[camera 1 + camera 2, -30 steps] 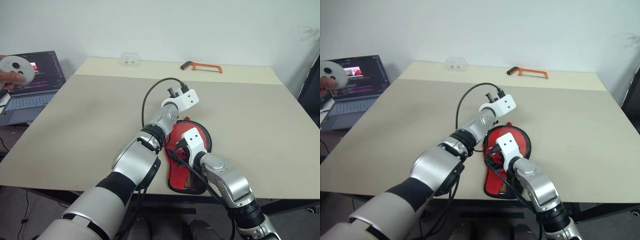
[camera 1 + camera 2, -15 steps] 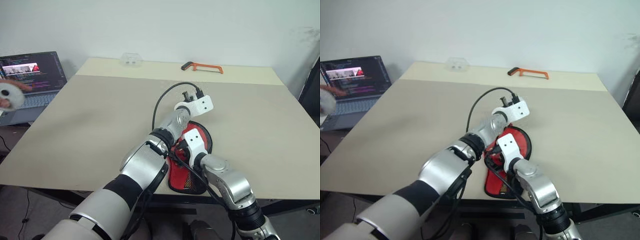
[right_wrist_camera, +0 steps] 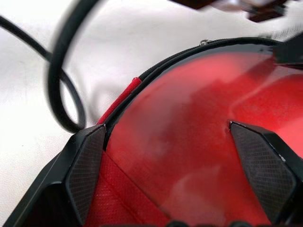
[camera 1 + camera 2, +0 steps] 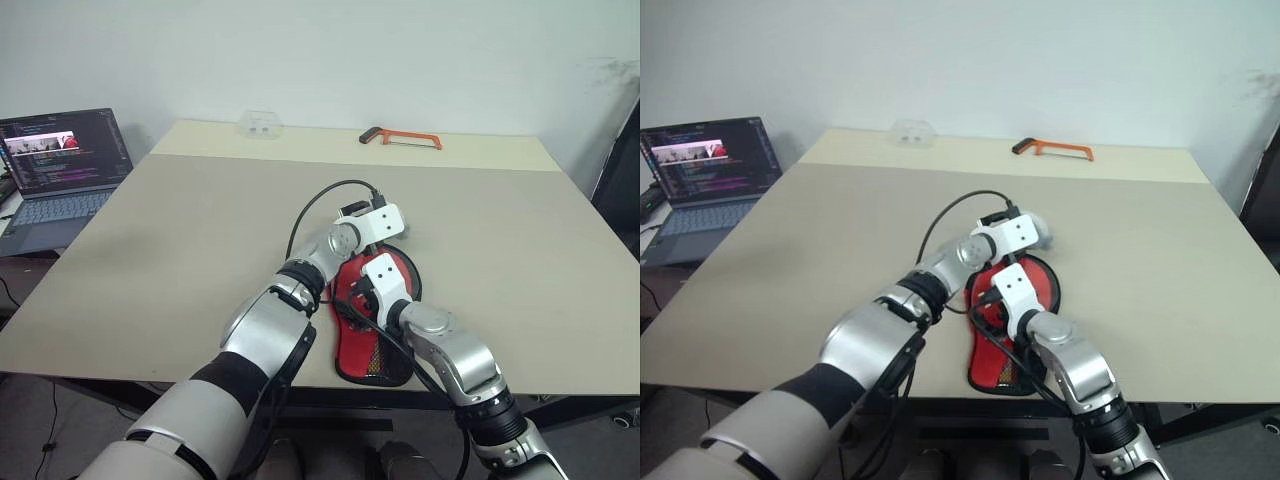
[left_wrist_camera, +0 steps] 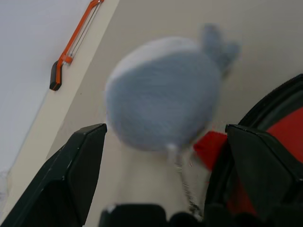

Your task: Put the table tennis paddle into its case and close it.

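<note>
The left gripper (image 5: 165, 177) is hanging wide open, holding nothing, just above the far round end of the case (image 4: 395, 275). The small grey-blue pouch (image 5: 163, 92) is lying just past its fingers. The right gripper (image 3: 173, 175) is open too, over the case's red front. The case's long side is running back toward the robot. I cannot see the paddle.

The left pincer (image 5: 163, 142) has dropped towards the case (image 4: 352, 345), its jaws apparently wider.
</note>
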`<state>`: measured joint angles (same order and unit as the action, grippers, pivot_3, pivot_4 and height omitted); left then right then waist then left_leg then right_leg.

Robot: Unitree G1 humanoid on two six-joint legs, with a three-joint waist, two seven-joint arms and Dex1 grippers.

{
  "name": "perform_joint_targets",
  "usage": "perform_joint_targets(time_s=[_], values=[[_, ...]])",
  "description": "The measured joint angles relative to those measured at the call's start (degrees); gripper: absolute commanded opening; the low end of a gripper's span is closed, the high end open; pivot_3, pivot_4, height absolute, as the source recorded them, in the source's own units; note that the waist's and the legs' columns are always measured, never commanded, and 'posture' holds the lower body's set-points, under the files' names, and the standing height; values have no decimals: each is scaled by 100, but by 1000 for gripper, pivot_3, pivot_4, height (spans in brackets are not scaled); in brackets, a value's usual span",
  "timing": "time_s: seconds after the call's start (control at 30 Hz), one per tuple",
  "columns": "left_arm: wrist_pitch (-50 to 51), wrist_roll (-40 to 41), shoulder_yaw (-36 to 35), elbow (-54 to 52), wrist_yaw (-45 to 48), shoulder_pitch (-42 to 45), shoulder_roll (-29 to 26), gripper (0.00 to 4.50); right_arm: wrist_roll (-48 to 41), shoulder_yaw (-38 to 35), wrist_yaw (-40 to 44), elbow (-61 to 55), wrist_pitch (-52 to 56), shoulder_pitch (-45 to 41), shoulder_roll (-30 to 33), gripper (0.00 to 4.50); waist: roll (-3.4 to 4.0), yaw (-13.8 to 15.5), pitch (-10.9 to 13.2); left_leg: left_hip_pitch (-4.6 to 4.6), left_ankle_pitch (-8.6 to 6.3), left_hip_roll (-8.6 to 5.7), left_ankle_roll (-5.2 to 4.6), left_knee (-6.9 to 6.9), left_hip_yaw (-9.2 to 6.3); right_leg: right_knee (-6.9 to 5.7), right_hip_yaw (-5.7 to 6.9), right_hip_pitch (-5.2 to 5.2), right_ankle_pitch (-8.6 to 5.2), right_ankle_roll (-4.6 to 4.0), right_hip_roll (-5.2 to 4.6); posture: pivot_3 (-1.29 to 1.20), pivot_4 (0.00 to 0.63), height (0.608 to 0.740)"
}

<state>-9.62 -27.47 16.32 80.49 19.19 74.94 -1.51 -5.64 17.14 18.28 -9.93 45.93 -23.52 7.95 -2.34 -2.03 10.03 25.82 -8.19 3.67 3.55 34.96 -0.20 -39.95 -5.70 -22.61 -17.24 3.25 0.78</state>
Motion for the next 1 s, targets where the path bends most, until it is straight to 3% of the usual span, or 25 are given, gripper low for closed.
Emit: perform_joint_targets(time_s=[0.23,0.37,0.57,0.7,0.83,1.0], values=[[-93,1193,-877,-555,2208,161,-417,4478,-401,-181,792,-462,482,-12,772,4500,2,10,1,6,0,1,0,-8,1,5,3,-3,-4,-8,0,0,150,740],[167,1929,-1209,-1498,3644,-1,-913,4478,-895,-300,1458,-955,886,34,1498,4500,10,-14,7,6,-1,3,0,-14,1,5,4,-5,-6,-14,0,0,150,740],[1820,3016,-1262,-4071,5423,-1677,-1648,4478,-1864,-1390,2347,-1436,1286,-282,2549,4500,20,-145,13,3,0,6,-1,-14,-3,-1,6,-1,3,-38,-2,0,150,740],[2472,3016,-915,-4907,5345,-2707,-1767,4478,-2175,-2043,2538,-1094,1237,-894,2812,4500,21,-135,13,1,2,7,-5,-6,-16,-4,15,3,2,-35,1,0,150,740],[2601,2795,-668,-5214,4583,-3227,-1574,4478,-1841,-2031,2257,77,682,-1479,2763,4500,20,-112,13,-7,7,1,-13,3,-13,3,12,20,4,-20,-6,0,150,740],[2705,2661,-531,-5605,3675,-3568,-1111,4478,-997,-1999,1078,2294,-334,-2506,1885,4500,23,-121,11,-18,11,2,-19,1,0,3,2,24,11,-19,-7,0,150,740]])
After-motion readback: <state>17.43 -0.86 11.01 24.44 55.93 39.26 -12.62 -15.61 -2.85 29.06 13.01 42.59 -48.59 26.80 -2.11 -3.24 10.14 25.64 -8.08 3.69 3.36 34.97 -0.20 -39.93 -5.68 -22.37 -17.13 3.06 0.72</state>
